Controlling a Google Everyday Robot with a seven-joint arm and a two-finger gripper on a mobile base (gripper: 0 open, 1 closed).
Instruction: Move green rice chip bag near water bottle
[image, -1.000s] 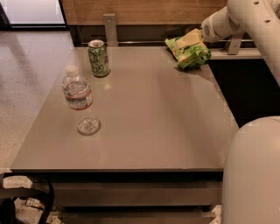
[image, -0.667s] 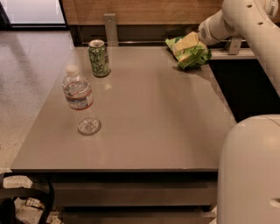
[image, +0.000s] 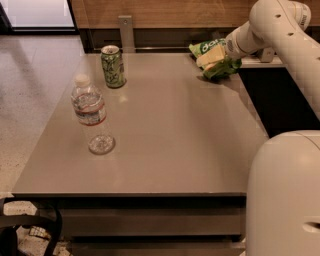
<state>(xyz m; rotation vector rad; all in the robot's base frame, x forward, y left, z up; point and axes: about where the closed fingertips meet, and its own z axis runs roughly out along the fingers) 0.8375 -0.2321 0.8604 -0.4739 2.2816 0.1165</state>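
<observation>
The arm (image: 272, 22) has dropped lower and reached further in over the far right corner of the counter (image: 175, 135) than it was a second ago, while the bag, bottle and can have hardly shifted. The claw (image: 223, 56) is now pressed in against the right side of the green rice chip bag (image: 206, 48), which stands crumpled and tilted at that corner, logo facing out. The claw's tip is buried in the crinkled foil, so I cannot tell how far open it is, but it does not yet have hold of the bag. The approach from the side and above looks chosen to pinch the puffy upper part of the bag. The water bottle (image: 90, 107) stands upright near the left edge, well apart from the bag, with a green soda can (image: 113, 66) behind it. Judging by that gap, the carry across has not yet begun, and a loose pinch on slippery foil could let the bag drop.
</observation>
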